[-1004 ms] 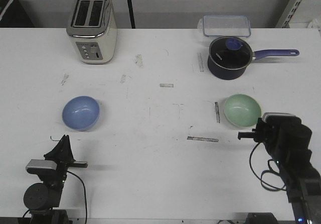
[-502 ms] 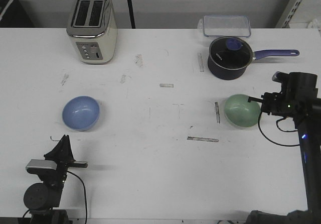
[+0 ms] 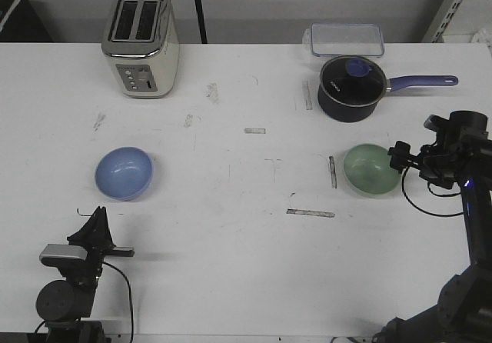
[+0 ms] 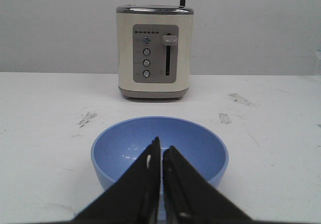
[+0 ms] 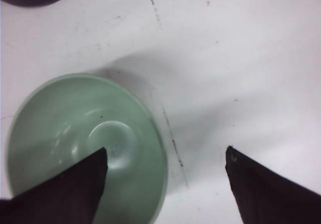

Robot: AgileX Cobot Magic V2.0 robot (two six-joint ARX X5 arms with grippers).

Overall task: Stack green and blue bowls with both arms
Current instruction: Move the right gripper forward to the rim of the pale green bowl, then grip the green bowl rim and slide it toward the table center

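The blue bowl sits upright on the white table at the left, and the green bowl sits upright at the right. My right gripper is open at the green bowl's right rim. In the right wrist view one finger hangs over the inside of the green bowl and the other over the bare table outside it, so the right gripper straddles the rim. My left gripper rests shut near the front edge, short of the blue bowl. The left gripper holds nothing.
A cream toaster stands at the back left. A dark navy saucepan with a glass lid and long handle stands behind the green bowl. A clear plastic box lies behind it. Short tape strips mark the table.
My right arm was already by the green bowl, and its gripper has opened and come down over the bowl's right rim. The left arm and both bowls have not moved.
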